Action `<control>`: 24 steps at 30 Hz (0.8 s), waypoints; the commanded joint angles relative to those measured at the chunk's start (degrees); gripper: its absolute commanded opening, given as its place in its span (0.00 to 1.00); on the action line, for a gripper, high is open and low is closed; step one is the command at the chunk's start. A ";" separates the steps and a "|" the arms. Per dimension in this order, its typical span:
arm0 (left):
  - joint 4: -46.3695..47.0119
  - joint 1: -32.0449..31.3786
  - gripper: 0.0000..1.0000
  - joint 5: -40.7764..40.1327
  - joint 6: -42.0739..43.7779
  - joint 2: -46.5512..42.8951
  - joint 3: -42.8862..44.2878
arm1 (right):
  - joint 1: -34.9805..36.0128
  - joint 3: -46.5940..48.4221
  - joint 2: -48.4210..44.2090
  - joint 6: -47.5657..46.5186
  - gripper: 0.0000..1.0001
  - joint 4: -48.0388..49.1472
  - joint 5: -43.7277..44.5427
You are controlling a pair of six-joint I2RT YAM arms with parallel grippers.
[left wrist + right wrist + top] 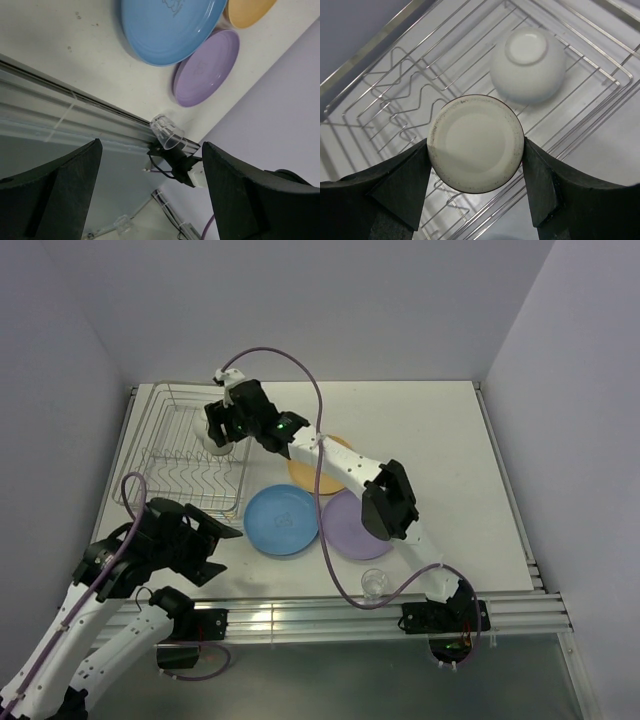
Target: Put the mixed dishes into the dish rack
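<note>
R tool (222, 428) clamped cream cup (476, 143), base up, over dish rack (185, 465), near upturned white bowl (528, 65) (bowl lay in rack). L tool (150, 200) stood apart, empty; blue plate (283, 520), glass (375, 583) sat on counter (450, 440).

**Bowl in rack, cup over the wires**

The rectangular silver wire dish rack (190, 465) holds an upturned white bowl (527, 65). The cream cup (476, 144), base up, sits between the right jaws over the rack. The blue round plate (283, 520), purple round plate (352, 530) and yellow-orange round plate (312, 472) lie clustered beside it. The small clear glass (375, 583) stands near the desk (450, 440) edge.
</note>
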 commanded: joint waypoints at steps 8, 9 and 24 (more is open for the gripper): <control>0.33 -0.11 0.86 1.31 5.16 -0.21 -0.29 | -0.71 5.98 5.21 -11.43 0.00 8.79 15.47; 0.59 -0.11 0.86 1.58 5.42 -0.04 -0.38 | -0.72 6.07 5.47 -11.44 0.00 8.53 15.47; 1.82 -0.11 0.87 1.58 9.21 4.72 2.52 | -0.54 5.81 9.34 -12.32 0.00 7.30 12.31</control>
